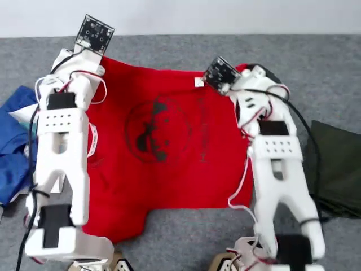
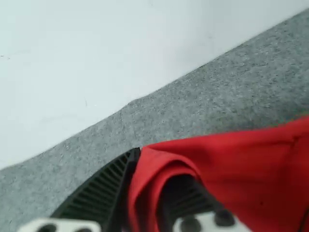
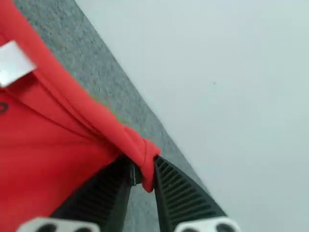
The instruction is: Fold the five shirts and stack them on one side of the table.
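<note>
A red shirt (image 1: 163, 147) with a dark round print hangs from my two grippers over the grey table between my two arms. At its far left corner, my left gripper (image 2: 149, 193) is shut on a fold of the red shirt (image 2: 231, 169), with cloth wrapped over one black finger (image 2: 101, 193). At the far right, near the collar with its white label (image 3: 12, 63), my right gripper (image 3: 142, 179) is shut on the hem of the red shirt (image 3: 58, 145). In the high view both grippers sit under the wrist cameras at the shirt's far edge.
A blue shirt (image 1: 14, 141) lies crumpled at the table's left edge. A dark green folded shirt (image 1: 338, 169) sits at the right edge. A pale wall runs behind the grey table (image 1: 180, 237).
</note>
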